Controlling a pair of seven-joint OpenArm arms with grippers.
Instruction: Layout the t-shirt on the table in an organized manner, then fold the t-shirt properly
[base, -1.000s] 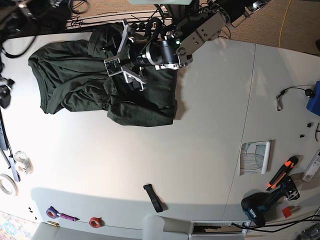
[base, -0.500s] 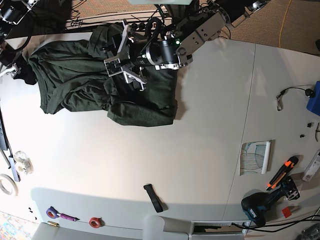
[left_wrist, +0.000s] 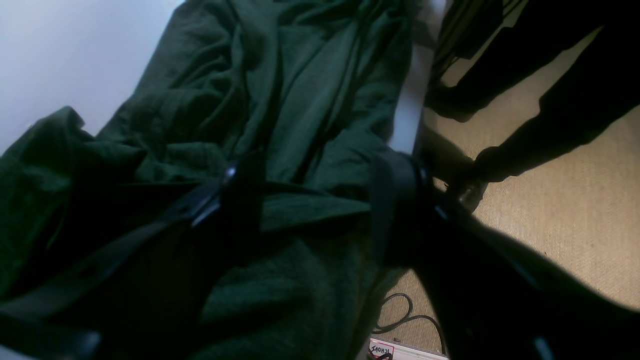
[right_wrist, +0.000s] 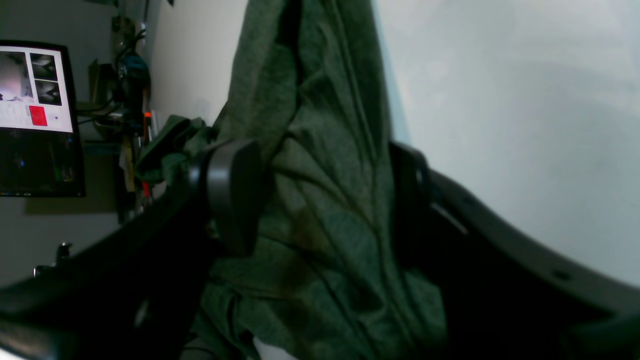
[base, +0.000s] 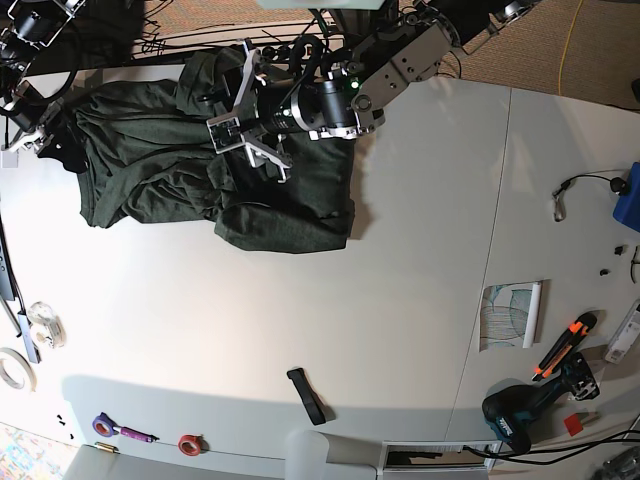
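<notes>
The dark green t-shirt (base: 150, 165) lies crumpled at the table's rear left. My left gripper (base: 243, 112) hovers high over its rear middle part. In the left wrist view the left gripper (left_wrist: 317, 202) is open, its fingers (left_wrist: 240, 195) in the air above the shirt (left_wrist: 300, 100). My right gripper (base: 48, 138) is at the shirt's left edge. In the right wrist view the right gripper (right_wrist: 320, 197) stands open with a bunched strip of the shirt (right_wrist: 325, 165) running between its wide-apart jaws.
The shirt reaches the table's rear edge (left_wrist: 407, 115), with carpet and cables beyond it. A black strap (base: 308, 395), tape rolls (base: 188, 443) and a purple marker (base: 112, 428) lie near the front. A drill (base: 525, 412), an orange cutter (base: 565, 345) and paper (base: 512, 315) sit at the right.
My right arm has swung in from the far left and brought its gripper onto the shirt's left edge. The left arm has hardly moved.
</notes>
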